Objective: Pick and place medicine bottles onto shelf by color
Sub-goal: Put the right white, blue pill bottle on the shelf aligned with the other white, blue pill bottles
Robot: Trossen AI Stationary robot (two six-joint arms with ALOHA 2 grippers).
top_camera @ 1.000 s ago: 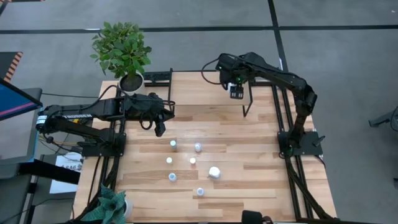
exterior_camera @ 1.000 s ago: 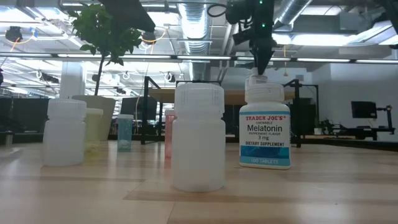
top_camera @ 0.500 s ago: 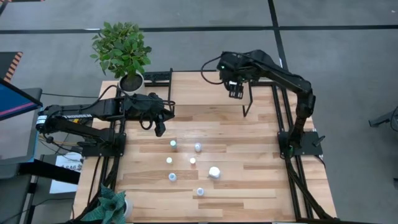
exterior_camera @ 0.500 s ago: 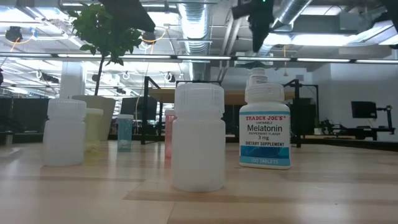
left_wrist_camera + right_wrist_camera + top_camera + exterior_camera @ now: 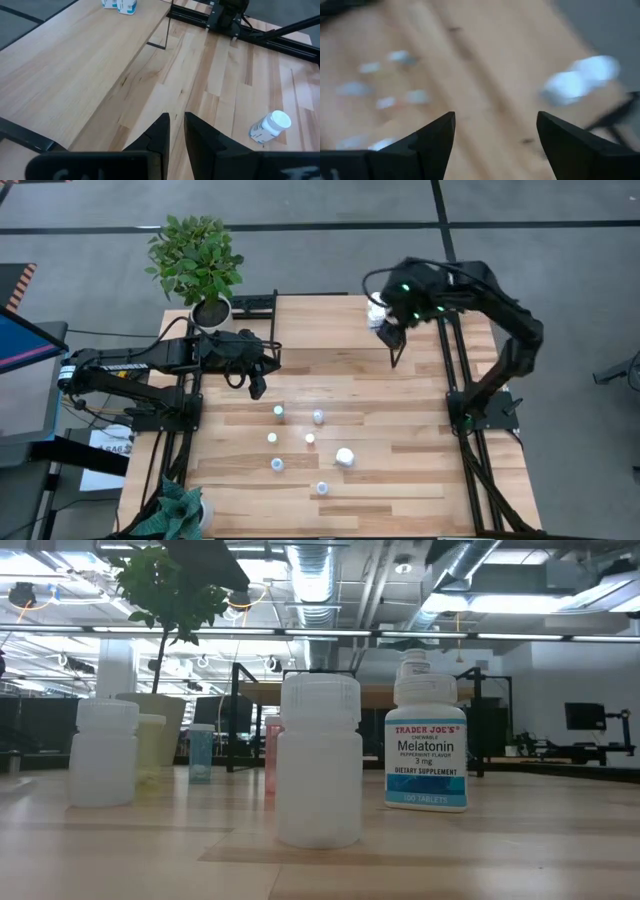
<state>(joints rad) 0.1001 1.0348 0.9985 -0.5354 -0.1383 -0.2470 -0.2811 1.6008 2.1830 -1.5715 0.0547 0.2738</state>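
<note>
The shelf [image 5: 330,320] stands at the table's far side, and two white bottles [image 5: 376,308] stand on its right part; they also show in the right wrist view [image 5: 580,80]. Several small bottles [image 5: 310,438] stand loose on the table's middle, and a white one [image 5: 270,127] stands upright too. In the low view a labelled white bottle [image 5: 427,745] and a plain white one [image 5: 320,760] stand nearest. My right gripper [image 5: 386,335] hangs open and empty [image 5: 495,125] above the shelf's right front edge. My left gripper [image 5: 258,385] is shut and empty [image 5: 177,130] left of the loose bottles.
A potted plant [image 5: 198,265] stands at the table's far left corner, and another plant [image 5: 180,510] at the near left. The shelf's black legs [image 5: 396,355] stand on the table under my right gripper. Bare wood lies on the table's right half [image 5: 410,430].
My right gripper has risen from a white bottle on the shelf, out of the low view, and has swung toward the table's right edge. The white bottles stay standing on the shelf.
</note>
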